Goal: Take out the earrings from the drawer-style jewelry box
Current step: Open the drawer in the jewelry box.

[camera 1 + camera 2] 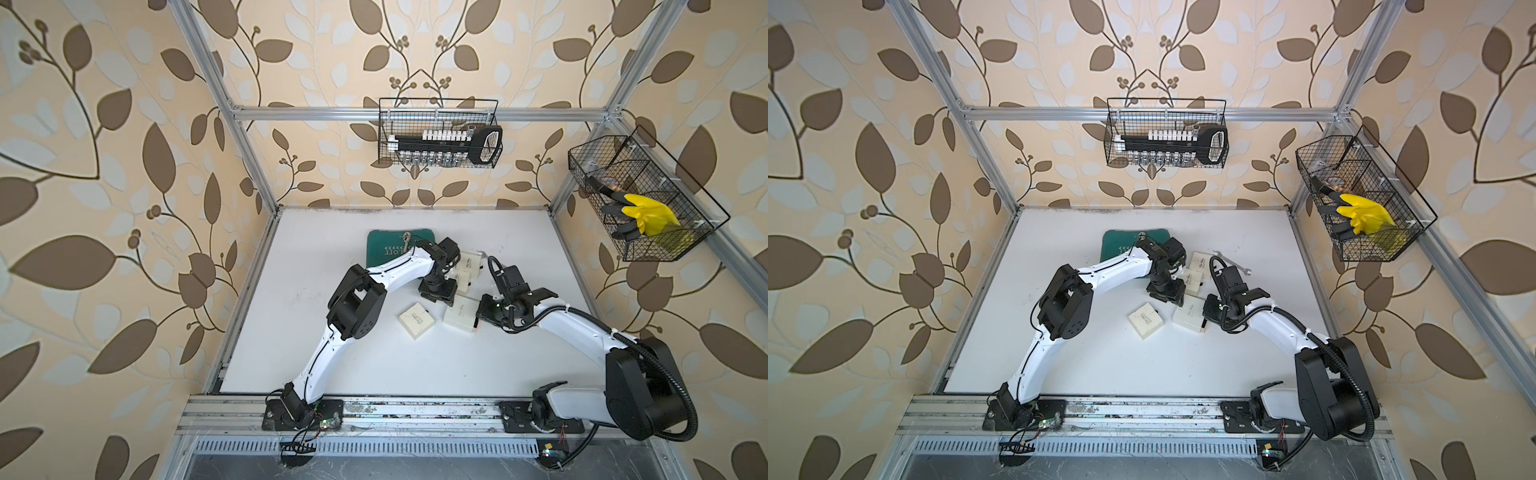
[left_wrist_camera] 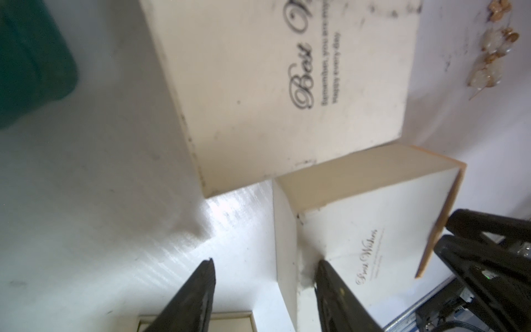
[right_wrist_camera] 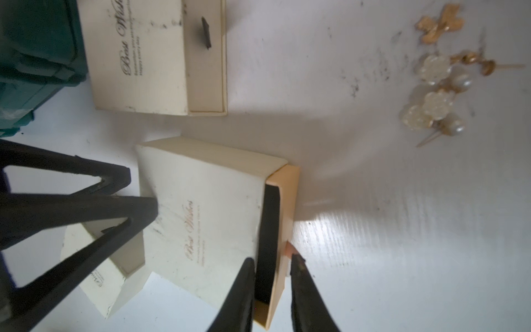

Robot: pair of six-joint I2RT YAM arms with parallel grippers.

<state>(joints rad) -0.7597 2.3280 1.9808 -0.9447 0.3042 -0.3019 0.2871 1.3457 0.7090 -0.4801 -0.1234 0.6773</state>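
Straddling the drawer front point(image 3: 288, 201), my right claw point(image 3: 273, 267) may or may not grip it; left claw point(image 2: 266, 261) gapes at the jewelry box point(image 3: 201, 207) edge; earrings point(image 3: 434, 97) clear only in wrist views.

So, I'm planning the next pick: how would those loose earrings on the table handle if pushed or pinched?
Probably light and easily scattered: the earrings lie as a loose cluster on the smooth white table. Their round pearl-like beads may roll or slip from a pinch; the thin posts look bendable.
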